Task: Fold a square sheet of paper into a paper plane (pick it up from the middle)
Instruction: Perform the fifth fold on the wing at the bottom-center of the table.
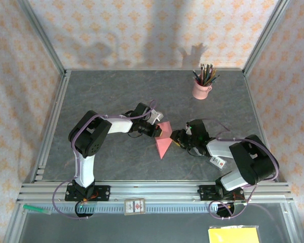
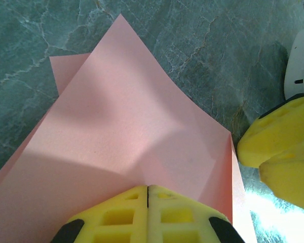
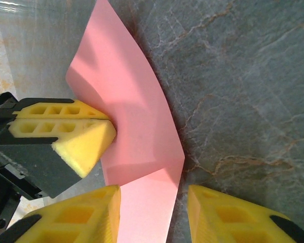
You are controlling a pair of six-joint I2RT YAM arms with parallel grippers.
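Firmly under left hand (image 2: 148, 190), pink paper (image 1: 164, 140), right hand (image 3: 153, 197) astride

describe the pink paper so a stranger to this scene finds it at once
On the dark grey table, look at the middle, where the left gripper and right gripper meet. Between them is the square sheet of paper, a salmon-pink triangle pointing toward the near edge. Unlike the pink pencil cup behind, it is thin.
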